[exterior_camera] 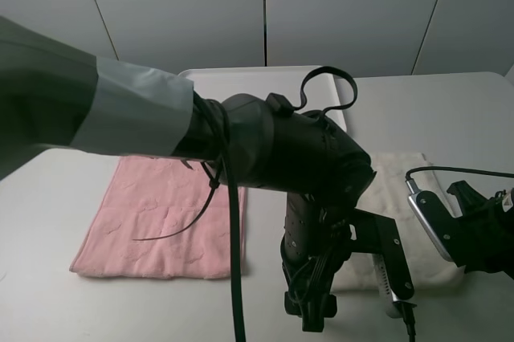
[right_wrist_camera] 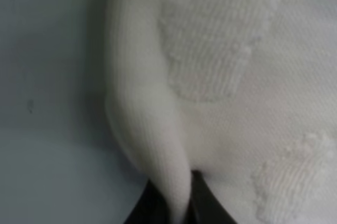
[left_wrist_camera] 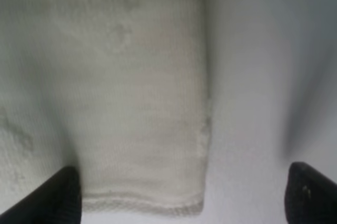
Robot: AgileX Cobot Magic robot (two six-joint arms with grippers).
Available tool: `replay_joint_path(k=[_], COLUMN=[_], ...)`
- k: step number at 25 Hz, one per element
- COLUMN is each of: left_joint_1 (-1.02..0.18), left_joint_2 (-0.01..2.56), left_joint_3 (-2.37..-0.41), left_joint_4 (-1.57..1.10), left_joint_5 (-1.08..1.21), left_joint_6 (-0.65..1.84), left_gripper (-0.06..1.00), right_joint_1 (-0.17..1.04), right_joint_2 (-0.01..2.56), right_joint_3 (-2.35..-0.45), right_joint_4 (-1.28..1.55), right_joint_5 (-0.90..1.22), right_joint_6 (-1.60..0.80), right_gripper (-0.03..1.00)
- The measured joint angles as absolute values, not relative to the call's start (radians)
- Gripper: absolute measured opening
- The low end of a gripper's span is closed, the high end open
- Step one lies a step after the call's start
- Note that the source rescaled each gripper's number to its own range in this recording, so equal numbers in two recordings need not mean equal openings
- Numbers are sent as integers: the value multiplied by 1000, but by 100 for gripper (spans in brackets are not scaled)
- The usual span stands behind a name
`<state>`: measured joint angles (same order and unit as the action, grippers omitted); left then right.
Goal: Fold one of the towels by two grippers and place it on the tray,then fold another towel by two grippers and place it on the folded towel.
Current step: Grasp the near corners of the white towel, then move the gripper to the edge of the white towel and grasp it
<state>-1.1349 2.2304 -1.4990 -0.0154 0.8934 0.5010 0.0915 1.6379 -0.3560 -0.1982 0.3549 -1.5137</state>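
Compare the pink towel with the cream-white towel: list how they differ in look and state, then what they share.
The pink towel is pale pink; the cream-white towel is off-white. The pink towel lies flat and untouched, while the cream-white towel has an edge pinched up in the shut right gripper. Both are terry with embossed patterns, and both lie on the table, not on the tray.

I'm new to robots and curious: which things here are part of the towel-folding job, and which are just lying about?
Part of the job: cream-white towel, pinched by the right gripper; open left gripper; pink towel; white tray.
Just there: table; grey wall panels.
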Motion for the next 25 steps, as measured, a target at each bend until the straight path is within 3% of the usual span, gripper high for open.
replay_joint_path(k=[11, 14, 16, 19, 25], left_joint_1=[-1178, -1180, -1180, -1180, -1180], left_joint_2=[2259, 2259, 2259, 2259, 2259], left_joint_3=[-1508, -1508, -1508, -1509, -1509], left_joint_4=[53, 75, 86, 95, 124], left_joint_5=[904, 904, 904, 896, 856], left_joint_6=[466, 446, 423, 399, 343], left_gripper=[100, 94, 83, 55, 12], right_joint_1=[92, 92, 92, 92, 92], right_joint_2=[1638, 1638, 1638, 1638, 1638], right_joint_3=[-354, -354, -354, -354, -354], right_joint_4=[-198, -198, -198, -198, -172], right_joint_5=[353, 353, 353, 351, 351], right_joint_6=[-1503, -1503, -1498, -1498, -1498], right_gripper=[3, 3, 3, 3, 3])
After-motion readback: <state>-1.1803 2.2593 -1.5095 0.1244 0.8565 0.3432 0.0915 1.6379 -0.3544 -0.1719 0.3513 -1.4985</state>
